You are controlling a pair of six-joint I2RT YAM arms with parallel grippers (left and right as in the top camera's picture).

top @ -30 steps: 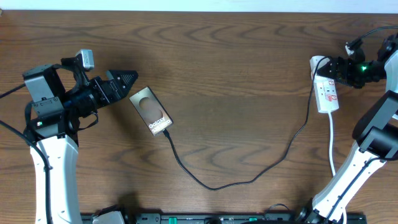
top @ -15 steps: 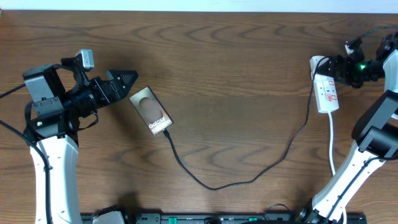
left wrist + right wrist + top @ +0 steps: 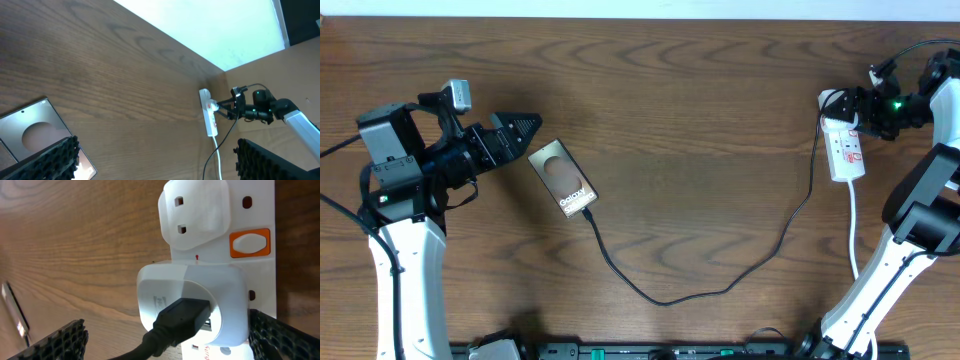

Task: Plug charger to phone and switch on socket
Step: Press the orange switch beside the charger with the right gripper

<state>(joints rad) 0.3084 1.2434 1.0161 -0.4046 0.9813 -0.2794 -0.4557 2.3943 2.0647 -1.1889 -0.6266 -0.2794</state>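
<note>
Both pincers stand wide and empty. Only the right arm has stirred: its pincer [image 3: 847, 110] has edged a touch toward the left of the overhead frame, over the top end of the socket [image 3: 847, 152]. My wrist view shows its fingers [image 3: 67, 340] flanking the white adapter [image 3: 195, 305], touching nothing, with the orange switch [image 3: 250, 243] just above. The charger [image 3: 665, 298] already reaches the phone [image 3: 562, 178], left of centre on the tabletop [image 3: 700, 100], so I reckon only the switch is left. The left pincer [image 3: 525, 135] hovers just beside the phone, unmoved.
</note>
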